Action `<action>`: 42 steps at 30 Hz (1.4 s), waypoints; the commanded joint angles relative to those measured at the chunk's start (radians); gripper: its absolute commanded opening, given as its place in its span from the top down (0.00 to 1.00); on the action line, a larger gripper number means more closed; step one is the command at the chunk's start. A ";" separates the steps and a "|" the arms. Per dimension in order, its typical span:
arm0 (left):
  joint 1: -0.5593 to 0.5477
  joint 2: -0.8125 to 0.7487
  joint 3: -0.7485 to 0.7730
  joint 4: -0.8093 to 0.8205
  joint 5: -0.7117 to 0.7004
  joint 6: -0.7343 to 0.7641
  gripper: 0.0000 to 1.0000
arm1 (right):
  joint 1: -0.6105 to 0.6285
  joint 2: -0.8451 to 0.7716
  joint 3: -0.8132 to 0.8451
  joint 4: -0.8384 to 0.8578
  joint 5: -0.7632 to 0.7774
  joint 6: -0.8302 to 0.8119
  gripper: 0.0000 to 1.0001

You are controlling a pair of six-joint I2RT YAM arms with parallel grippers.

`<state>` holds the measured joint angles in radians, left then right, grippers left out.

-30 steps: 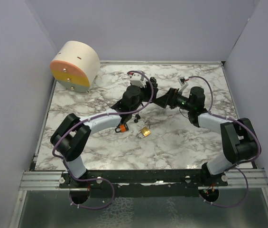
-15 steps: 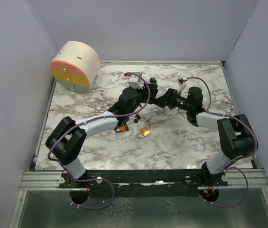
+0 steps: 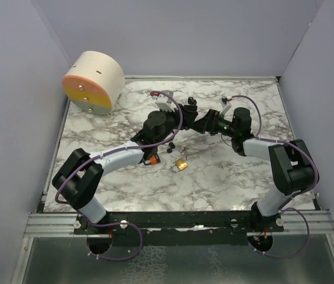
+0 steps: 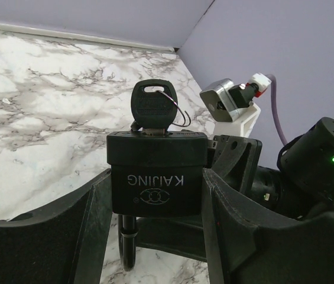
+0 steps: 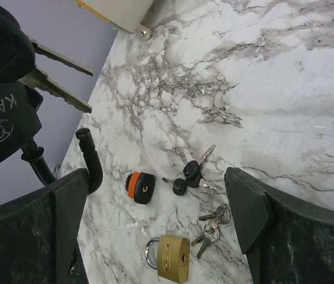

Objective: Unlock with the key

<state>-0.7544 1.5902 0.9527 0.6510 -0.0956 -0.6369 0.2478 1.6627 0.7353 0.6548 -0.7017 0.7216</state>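
My left gripper (image 3: 182, 112) is shut on a black padlock (image 4: 155, 154) marked KAIJING and holds it above the table. A black-headed key (image 4: 153, 106) is in its keyhole, with a wire ring on it. The shackle (image 4: 127, 239) points down; in the right wrist view its hooked end (image 5: 88, 155) looks free of the body. My right gripper (image 3: 200, 122) is open and empty, facing the padlock from the right, with the shackle just by its left finger (image 5: 66, 207). Two spare keys (image 5: 57, 74) hang beside the lock.
On the marble table (image 3: 226, 171) lie a brass padlock (image 3: 180, 164), an orange-and-black lock (image 3: 149, 160), a black-headed key pair (image 5: 187, 174) and a bunch of silver keys (image 5: 211, 228). A cream cylinder with an orange and yellow face (image 3: 93, 81) stands at the back left corner.
Both grippers have shifted only a little, the left one still holding the black padlock. The things lying on the table have not moved.
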 commanded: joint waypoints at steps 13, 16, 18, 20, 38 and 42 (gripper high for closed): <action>0.057 0.013 0.113 0.034 -0.061 0.092 1.00 | -0.031 -0.109 -0.013 -0.017 0.045 -0.012 0.02; 0.102 0.043 0.144 0.006 -0.059 0.105 1.00 | -0.047 -0.168 -0.004 -0.103 0.080 -0.052 0.02; 0.133 0.077 0.179 -0.022 -0.058 0.121 1.00 | -0.048 -0.192 0.016 -0.184 0.125 -0.093 0.02; 0.157 0.131 0.238 -0.089 -0.088 0.149 1.00 | -0.048 -0.212 0.038 -0.269 0.194 -0.130 0.02; 0.262 0.570 0.811 -0.692 -0.390 0.433 1.00 | -0.048 -0.336 0.088 -0.447 0.349 -0.244 0.00; 0.289 0.572 0.770 -0.689 -0.388 0.446 1.00 | -0.048 -0.336 0.088 -0.444 0.342 -0.242 0.00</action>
<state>-0.4973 2.1838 1.7214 -0.0711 -0.4294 -0.2230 0.2008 1.3457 0.7979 0.2256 -0.3790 0.4973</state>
